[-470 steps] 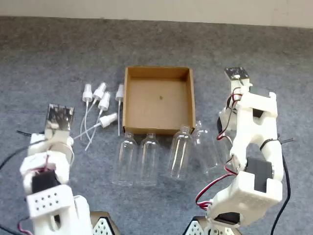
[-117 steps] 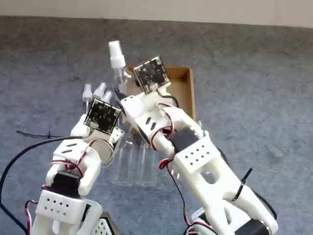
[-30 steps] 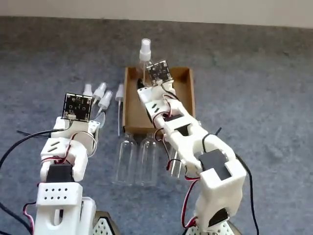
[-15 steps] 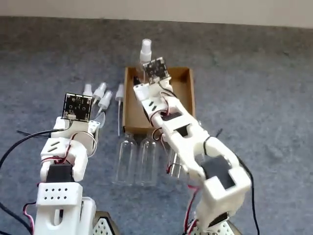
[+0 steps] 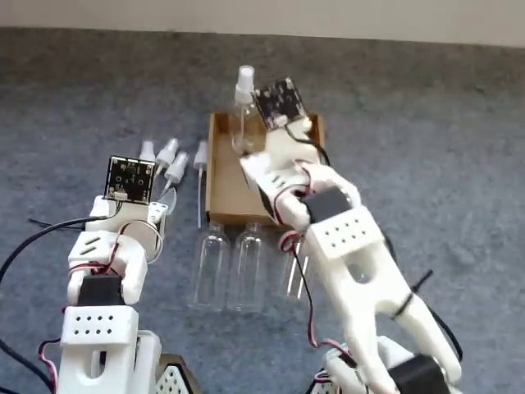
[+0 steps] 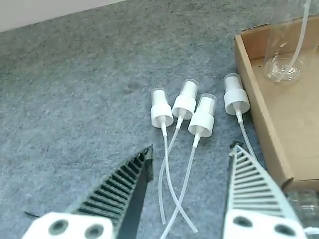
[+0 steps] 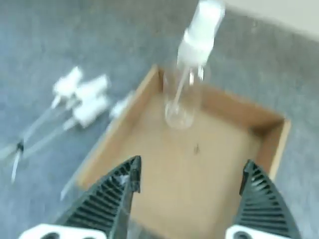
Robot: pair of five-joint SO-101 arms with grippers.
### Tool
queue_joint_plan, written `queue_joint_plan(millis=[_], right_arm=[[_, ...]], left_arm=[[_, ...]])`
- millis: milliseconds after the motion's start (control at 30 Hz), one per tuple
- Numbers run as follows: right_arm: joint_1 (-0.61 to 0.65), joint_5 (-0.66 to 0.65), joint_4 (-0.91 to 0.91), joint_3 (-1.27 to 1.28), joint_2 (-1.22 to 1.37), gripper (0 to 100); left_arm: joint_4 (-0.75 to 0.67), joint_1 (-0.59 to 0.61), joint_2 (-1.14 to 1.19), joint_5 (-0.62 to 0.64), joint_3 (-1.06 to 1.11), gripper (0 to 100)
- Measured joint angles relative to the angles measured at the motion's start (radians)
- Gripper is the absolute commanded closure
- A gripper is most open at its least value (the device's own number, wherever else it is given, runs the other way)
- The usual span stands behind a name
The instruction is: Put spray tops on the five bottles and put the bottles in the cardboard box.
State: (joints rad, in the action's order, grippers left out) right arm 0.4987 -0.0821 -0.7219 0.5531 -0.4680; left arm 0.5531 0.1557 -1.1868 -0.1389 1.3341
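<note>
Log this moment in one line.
spray-topped bottle: upright in cardboard box | right pincer: open over box | left pincer: open near loose spray tops

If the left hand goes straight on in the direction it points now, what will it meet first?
Most likely the thin clear tubes of the white plastic spray tops lying on the grey carpet, just ahead of the open left hand. Depth is uncertain.
</note>
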Motion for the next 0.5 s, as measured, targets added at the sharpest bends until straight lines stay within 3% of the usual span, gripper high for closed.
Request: queue_joint_plan(millis=[233, 367, 500], right_arm=[[0.0, 0.0, -0.37, 0.038, -0.129, 74.1], [-0.057, 0.041, -0.376, 0.167, -0.176, 74.1], [-0.103, 0.091, -0.273, 0.331, -0.215, 74.1]], left_arm=[[0.0, 0.0, 0.0, 0.0, 0.0, 78], [0.0, 0.0, 0.0, 0.0, 0.0, 78], [0.0, 0.0, 0.0, 0.0, 0.0, 78]])
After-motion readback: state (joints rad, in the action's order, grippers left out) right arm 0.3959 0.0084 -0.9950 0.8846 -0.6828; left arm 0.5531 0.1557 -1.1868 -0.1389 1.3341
